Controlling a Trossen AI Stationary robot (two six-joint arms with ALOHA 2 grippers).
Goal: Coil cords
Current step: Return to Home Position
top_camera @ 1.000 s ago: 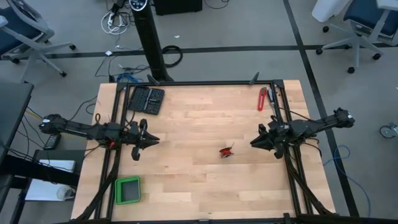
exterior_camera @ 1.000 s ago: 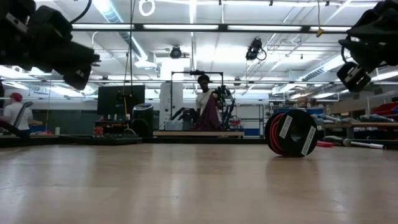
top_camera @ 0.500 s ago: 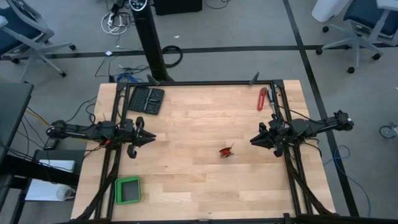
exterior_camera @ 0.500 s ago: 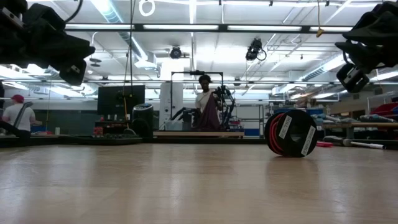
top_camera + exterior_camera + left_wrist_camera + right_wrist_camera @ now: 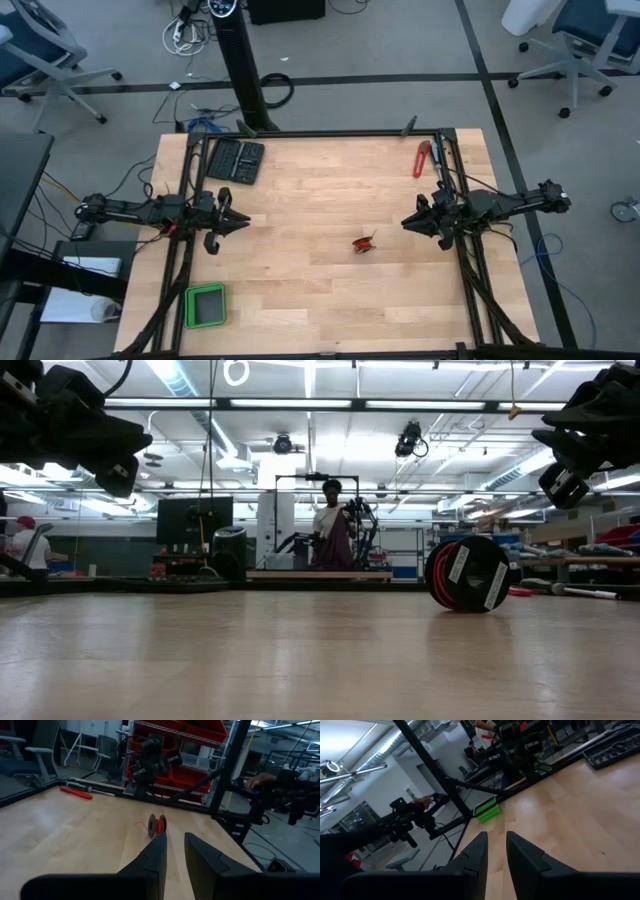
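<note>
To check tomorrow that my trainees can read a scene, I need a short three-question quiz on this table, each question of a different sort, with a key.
1. True or false: the left gripper holds the spool.
2. Which of these lies nearest the right gripper? A) green bin B) red tool C) black case
3. Fill in: the wire wound on the spool is ____.
Key: 1 false, the spool stands free on the table between the grippers. 2 B, the red tool. 3 red.
</note>
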